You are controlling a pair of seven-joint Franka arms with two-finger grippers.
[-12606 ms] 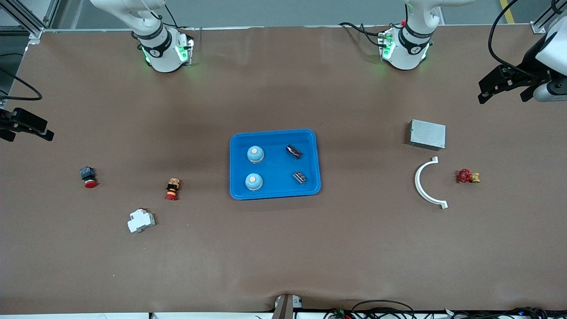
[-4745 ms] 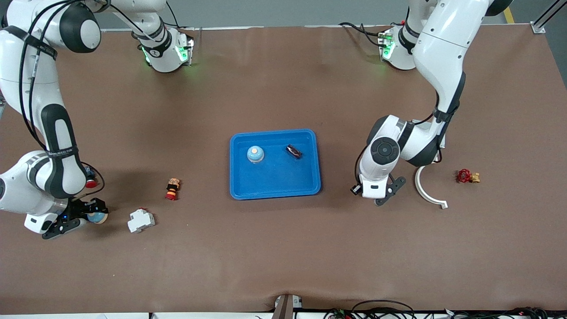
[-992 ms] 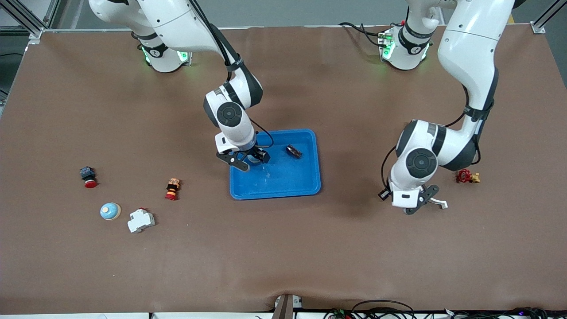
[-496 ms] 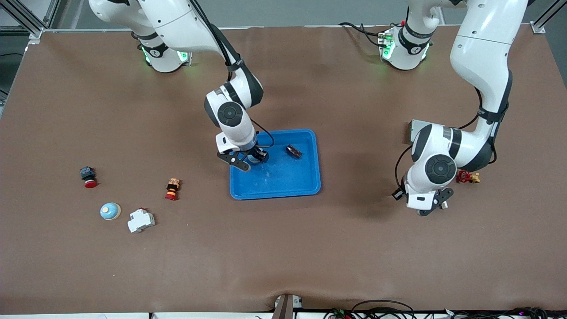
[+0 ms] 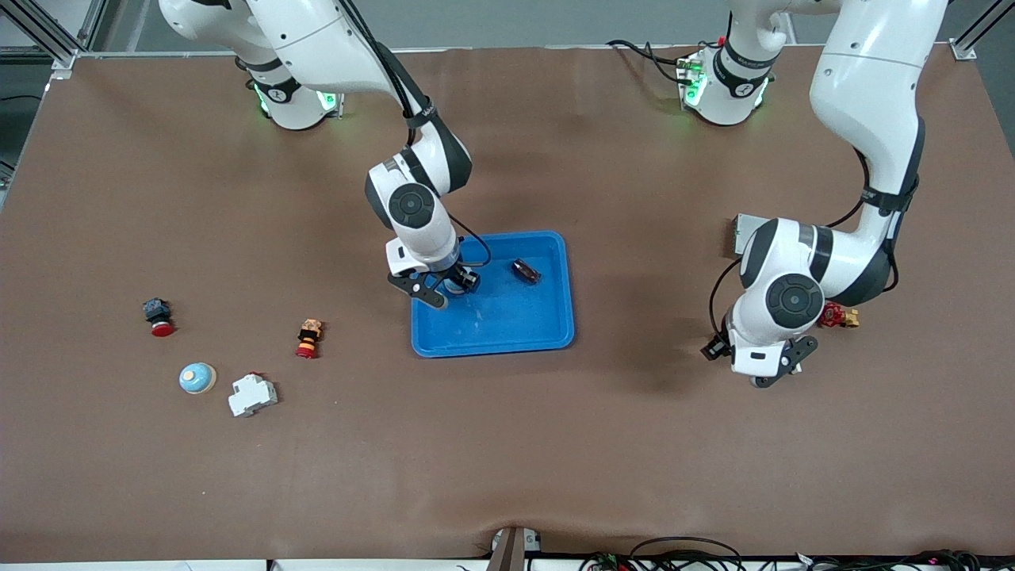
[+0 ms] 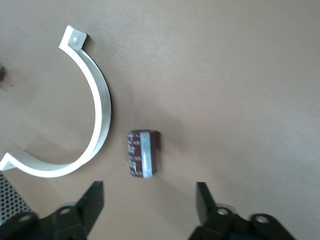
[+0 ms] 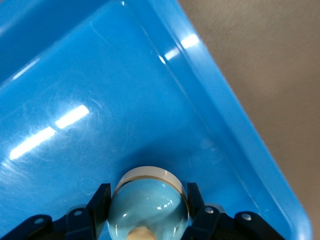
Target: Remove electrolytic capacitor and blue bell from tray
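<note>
Gripping one blue bell point(image 7: 148, 207), right gripper point(image 5: 444, 287) has its jaws clamped on the dome, inside the blue tray point(image 5: 547, 337) at the tray corner toward the right arm's base. Second bell point(image 5: 197, 377): on the table near the right arm's end, beside the white breaker point(image 5: 252, 395). Capacitors, two: one point(image 6: 143, 153) on the table between the spread, empty jaws of the left gripper point(image 6: 150, 202), just beside the white curved clamp point(image 6: 95, 100); one point(image 5: 526, 271) in the tray. Red push-buttons, two point(image 5: 158, 316) point(image 5: 308, 338). Red valve, one point(image 5: 836, 316).
</note>
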